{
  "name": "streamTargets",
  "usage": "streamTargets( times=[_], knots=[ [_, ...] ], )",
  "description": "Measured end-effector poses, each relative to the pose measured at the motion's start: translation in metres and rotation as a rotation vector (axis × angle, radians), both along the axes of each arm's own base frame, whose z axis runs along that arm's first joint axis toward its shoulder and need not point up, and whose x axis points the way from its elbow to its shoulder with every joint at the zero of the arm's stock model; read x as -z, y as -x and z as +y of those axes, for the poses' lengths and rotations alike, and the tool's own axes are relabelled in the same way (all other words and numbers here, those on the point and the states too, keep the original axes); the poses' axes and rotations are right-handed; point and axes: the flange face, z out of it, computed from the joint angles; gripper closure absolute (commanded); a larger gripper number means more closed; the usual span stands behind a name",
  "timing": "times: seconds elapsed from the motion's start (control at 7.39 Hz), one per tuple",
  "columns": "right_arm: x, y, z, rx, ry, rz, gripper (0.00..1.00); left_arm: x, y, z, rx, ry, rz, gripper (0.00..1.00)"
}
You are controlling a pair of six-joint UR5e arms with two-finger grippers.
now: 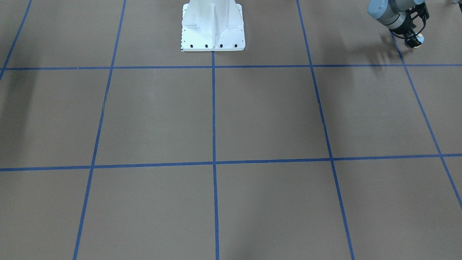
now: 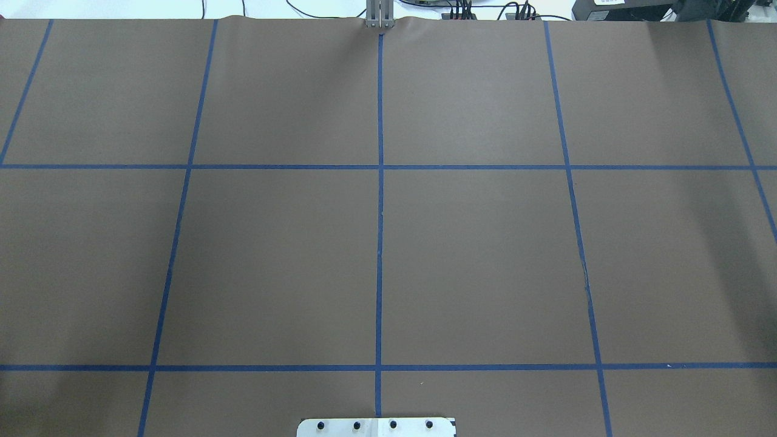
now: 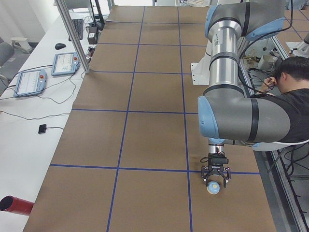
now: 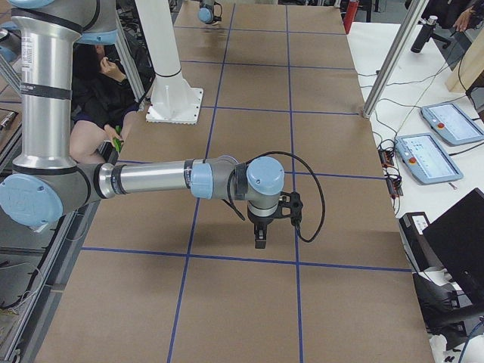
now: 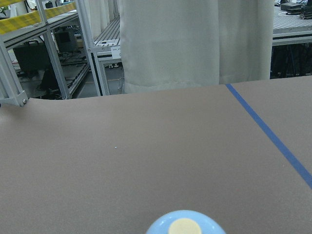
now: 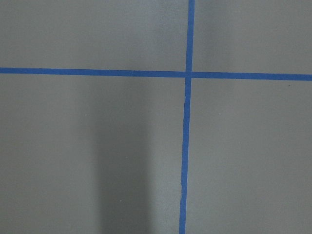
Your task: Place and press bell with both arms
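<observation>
The light-blue bell [image 3: 214, 187] with its cream button sits on the brown table near the robot-side edge, at the robot's left end. It also shows in the front-facing view [image 1: 419, 37] and at the bottom edge of the left wrist view [image 5: 185, 225]. My left gripper [image 3: 216, 178] hangs at a slant just over the bell, its fingers spread to either side of it; it also shows in the front-facing view [image 1: 412, 40]. My right gripper [image 4: 259, 239] points down above the table at the far right end. It shows only in the exterior right view, and it is open.
The white bolted pedestal [image 1: 213, 29] stands at the middle of the robot-side edge. Blue tape lines [image 2: 379, 243] split the brown table into squares. A red cylinder [image 3: 14, 205] lies off the table's corner. An operator [image 3: 289, 101] sits behind the left arm.
</observation>
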Motion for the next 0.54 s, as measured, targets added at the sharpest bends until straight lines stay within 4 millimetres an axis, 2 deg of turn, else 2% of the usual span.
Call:
streamTargets(
  times=[0.54],
  knots=[
    [-0.0009, 0.0001, 0.0012, 0.000, 0.003, -0.001, 0.00, -0.0080, 0.0022, -0.0002, -0.001, -0.004, -0.014, 0.00]
  ],
)
